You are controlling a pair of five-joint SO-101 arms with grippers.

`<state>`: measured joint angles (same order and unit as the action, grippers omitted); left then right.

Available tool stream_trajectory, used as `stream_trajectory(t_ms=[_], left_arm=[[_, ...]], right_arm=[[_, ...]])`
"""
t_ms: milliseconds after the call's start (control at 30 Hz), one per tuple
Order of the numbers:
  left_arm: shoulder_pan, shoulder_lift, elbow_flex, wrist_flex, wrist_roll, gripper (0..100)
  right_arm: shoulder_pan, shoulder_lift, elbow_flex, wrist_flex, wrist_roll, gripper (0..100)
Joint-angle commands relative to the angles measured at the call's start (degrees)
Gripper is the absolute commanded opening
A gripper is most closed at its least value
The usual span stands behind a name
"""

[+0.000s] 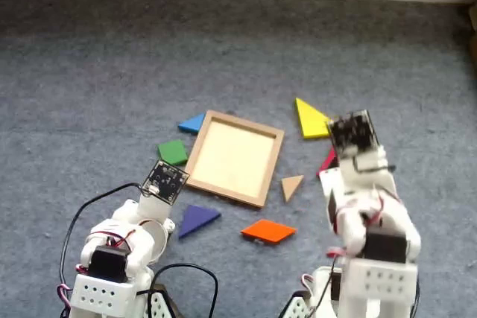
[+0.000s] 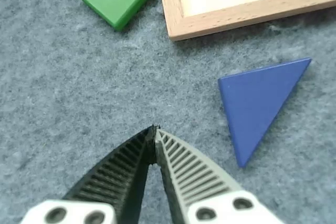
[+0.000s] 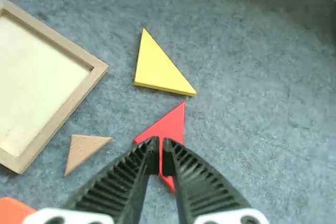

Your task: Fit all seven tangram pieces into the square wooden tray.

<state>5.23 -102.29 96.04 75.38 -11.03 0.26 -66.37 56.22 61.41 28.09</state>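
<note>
All 7 pieces lie loose on the grey-covered table (image 1: 89, 72) round the empty tray (image 1: 223, 189): light-blue triangle (image 1: 193, 123) at its far left corner, green square (image 1: 173, 152) just beside its left rim, dark-blue triangle (image 1: 197, 219) & orange parallelogram (image 1: 268, 231) on the near side, tan triangle (image 1: 291, 185), red triangle (image 1: 328, 160) & yellow triangle (image 1: 309, 119) to the right. They look thin, flat, stiff & light, prob. smooth painted wood, so best pinched edge-to-edge across a narrow part. Tapering sides may let fingers slide off, and they sit low in the nap. Left gripper (image 2: 155, 132) has its fingers closed on nothing, over bare cover near the dark-blue triangle. Right gripper (image 3: 160, 148) is slightly open & empty, above the red triangle. Hard to make out: the red triangle is part-covered by the right arm & fingers, the orange parallelogram is cut off at the right wrist view's edge, but the right tips are clear of the red triangle.
</note>
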Motion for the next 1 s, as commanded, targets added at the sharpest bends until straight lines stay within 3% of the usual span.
stream_trajectory(t_ms=[0, 233, 567, 967], left_arm=[[0.7, -1.6, 1.1, 0.3, -0.3, 1], [0.7, -1.6, 1.1, 0.3, -0.3, 1], [0.7, -1.6, 1.1, 0.3, -0.3, 1], [0.7, -1.6, 1.1, 0.3, -0.3, 1]], right_arm=[[0.2, 19.5, -10.3, 0.9, -3.2, 10.7], [0.1, 47.0, -22.5, 6.1, -13.3, 30.5], [-1.1, 71.6, -37.2, 6.1, -15.1, 30.7], [-5.2, 76.3, -40.9, 6.2, -15.2, 30.7]])
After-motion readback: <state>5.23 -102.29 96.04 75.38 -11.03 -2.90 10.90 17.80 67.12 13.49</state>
